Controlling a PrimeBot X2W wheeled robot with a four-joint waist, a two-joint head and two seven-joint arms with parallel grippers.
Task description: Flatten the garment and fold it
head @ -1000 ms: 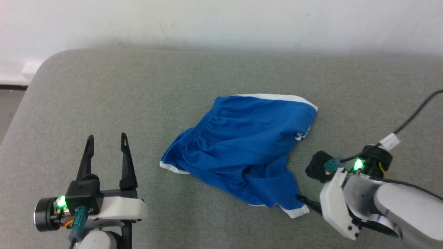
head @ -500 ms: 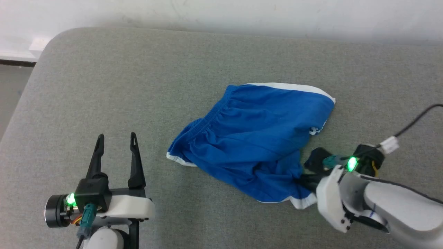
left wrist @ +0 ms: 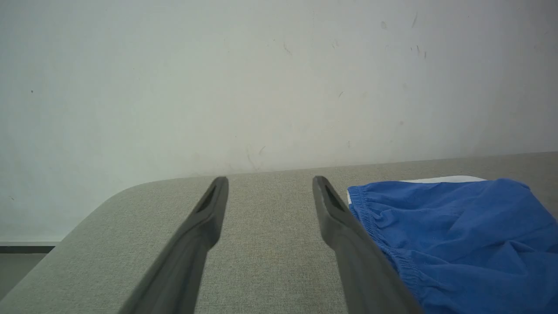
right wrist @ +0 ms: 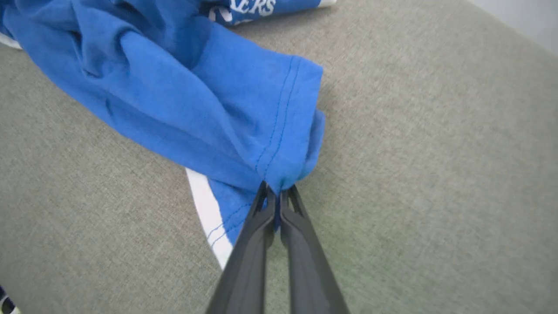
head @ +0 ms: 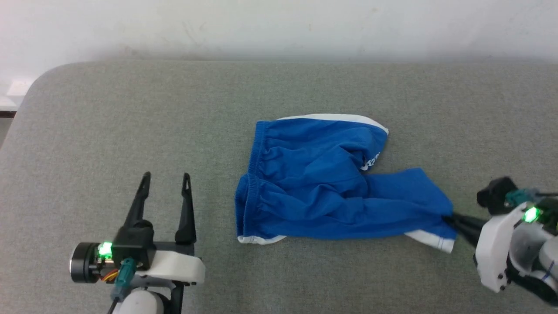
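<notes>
The right gripper is pinching a leg hem of the garment, wrinkled bright blue white-trimmed shorts lying ahead of it. The left gripper is hovering wide open beside the waistband.

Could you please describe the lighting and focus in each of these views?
Head view: soft even light, the garment crisp, the wall washed out. Left wrist view: the near fingers slightly soft. Right wrist view: wide-angle stretch, hem stitching sharp.
</notes>
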